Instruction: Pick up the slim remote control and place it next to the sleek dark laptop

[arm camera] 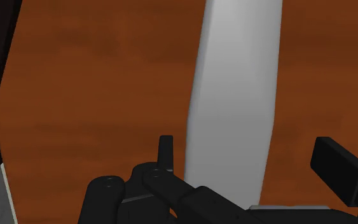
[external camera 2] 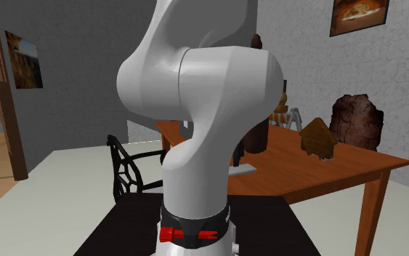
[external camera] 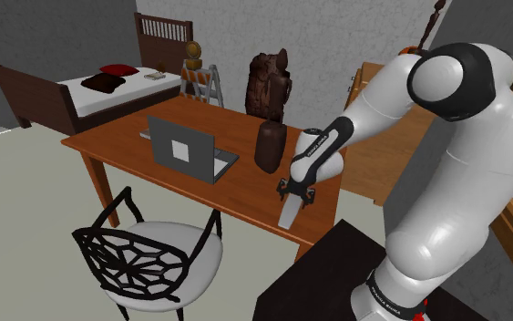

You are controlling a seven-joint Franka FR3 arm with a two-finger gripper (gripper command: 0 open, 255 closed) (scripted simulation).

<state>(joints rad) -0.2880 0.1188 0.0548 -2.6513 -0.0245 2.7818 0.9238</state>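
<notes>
A slim pale grey remote (external camera: 290,214) lies on the wooden table (external camera: 245,187), near the edge closest to the stand. My black gripper (external camera: 293,195) hangs just over its far end, open. In the wrist view the remote (arm camera: 234,95) runs lengthwise between the two fingers (arm camera: 165,153), which stand apart on either side of it; the gripper (arm camera: 254,159) is not clasping it. The grey laptop (external camera: 190,150) stands open towards the shoulder view's left of the remote, its lid's back facing the camera. A sliver of the remote (external camera 2: 243,169) peeks out behind the arm in the second exterior view.
A dark brown rounded object (external camera: 271,146) stands on the table between laptop and gripper, a large brown carved piece (external camera: 270,84) behind it. A black lattice chair (external camera: 145,255) with a white seat sits at the table's front. The black stand (external camera: 327,283) adjoins the table edge. A bed (external camera: 81,91) is beyond.
</notes>
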